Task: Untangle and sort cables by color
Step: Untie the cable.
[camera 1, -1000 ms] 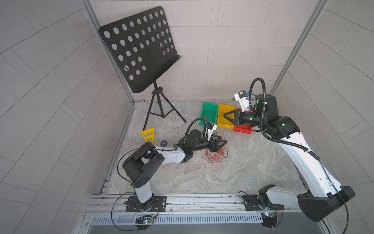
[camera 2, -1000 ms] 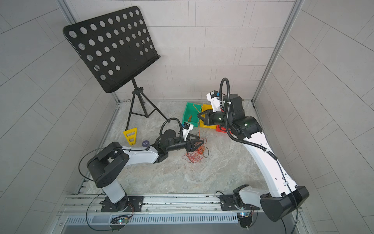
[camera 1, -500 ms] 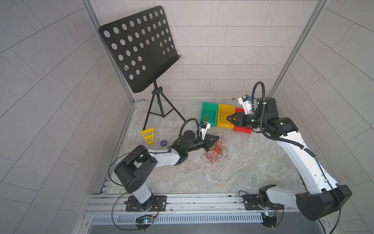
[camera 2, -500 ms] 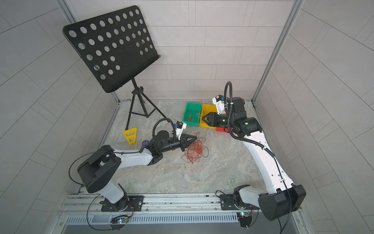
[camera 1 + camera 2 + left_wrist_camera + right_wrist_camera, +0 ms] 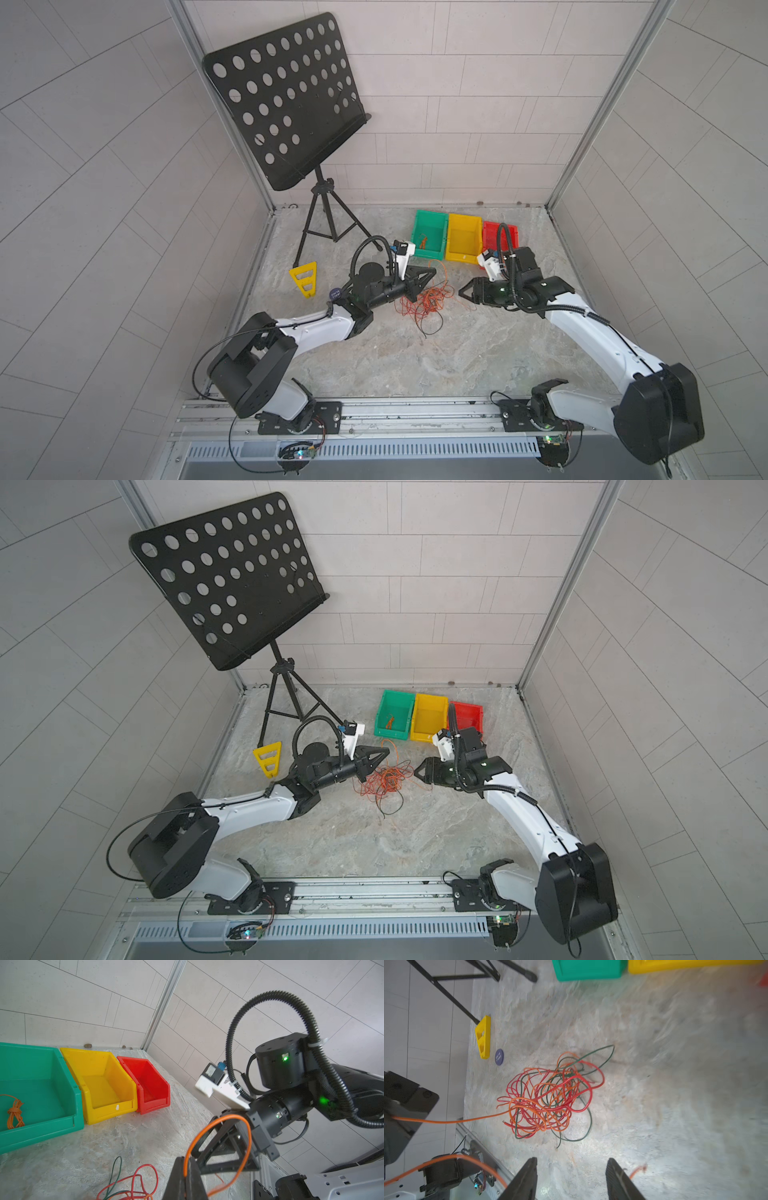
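Grey marbled table (image 5: 374, 365), walled by pale tiles, is seen from above in both top views. At its middle lies the tangle (image 5: 424, 300), a loose heap of thin red, orange and dark cables. The left gripper (image 5: 432, 272) is held just beside the heap's far edge with its jaws pressed together. What is pinched is too fine to make out from above. The right gripper (image 5: 465, 292) hovers near the opposite side, apart from the heap. A green bin (image 5: 428, 252), yellow bin (image 5: 460, 258) and red bin (image 5: 489, 226) are lined up at the back, beside a black stand (image 5: 286, 99).

From the left wrist, the left gripper (image 5: 187, 1167) is shown clamped on an orange cable (image 5: 230, 1116), which loops up in front of the right arm. Most clearly from this view is a knotted orange coil (image 5: 14, 1113) seen lying in the green bin. The other two bins look empty.

From the right wrist, the right gripper (image 5: 572, 1160) is seen with its jaws spread wide and nothing between them, above bare table short of the tangle (image 5: 550, 1099). Most clearly in this view are single strands told apart. The dark ones prove green, and the orange cable runs nearly straight from heap to left gripper.

The cables are judged light, limp and springy, so a pulled strand is likely to drag the whole heap. Hold is best taken at a free end or outer loop.
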`<state>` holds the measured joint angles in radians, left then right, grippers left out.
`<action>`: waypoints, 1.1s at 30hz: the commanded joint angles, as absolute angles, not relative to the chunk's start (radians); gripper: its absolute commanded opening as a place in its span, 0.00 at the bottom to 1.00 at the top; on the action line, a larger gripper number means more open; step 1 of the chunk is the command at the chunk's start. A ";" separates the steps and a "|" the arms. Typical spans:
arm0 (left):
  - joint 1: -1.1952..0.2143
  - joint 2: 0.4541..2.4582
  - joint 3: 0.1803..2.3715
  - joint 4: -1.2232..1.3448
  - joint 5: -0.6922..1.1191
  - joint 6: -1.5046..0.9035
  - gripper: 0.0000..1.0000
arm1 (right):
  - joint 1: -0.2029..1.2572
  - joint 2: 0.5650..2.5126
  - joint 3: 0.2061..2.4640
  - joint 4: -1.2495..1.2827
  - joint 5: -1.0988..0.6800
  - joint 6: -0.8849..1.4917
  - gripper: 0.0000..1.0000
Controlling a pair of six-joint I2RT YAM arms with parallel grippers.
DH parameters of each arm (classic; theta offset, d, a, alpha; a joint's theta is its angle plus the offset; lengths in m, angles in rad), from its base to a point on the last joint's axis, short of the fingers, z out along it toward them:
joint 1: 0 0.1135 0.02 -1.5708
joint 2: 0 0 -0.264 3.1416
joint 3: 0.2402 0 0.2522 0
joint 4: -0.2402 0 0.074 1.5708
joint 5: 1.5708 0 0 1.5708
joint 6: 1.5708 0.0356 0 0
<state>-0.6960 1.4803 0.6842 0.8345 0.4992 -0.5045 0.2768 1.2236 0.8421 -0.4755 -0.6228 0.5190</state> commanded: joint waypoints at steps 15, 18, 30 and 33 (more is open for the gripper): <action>-0.696 1.417 0.678 0.813 0.489 -0.489 0.00 | 0.401 1.488 0.848 -0.226 -0.593 0.627 0.47; -0.695 1.403 0.684 0.808 0.489 -0.491 0.00 | 0.402 1.533 0.848 -0.212 -0.577 0.632 0.28; -0.586 1.206 0.809 0.508 0.478 -0.442 0.00 | 0.357 1.551 0.866 -0.373 -0.405 0.516 0.01; -0.547 1.165 0.858 0.426 0.474 -0.411 0.00 | 0.347 1.544 0.867 -0.400 -0.372 0.493 0.02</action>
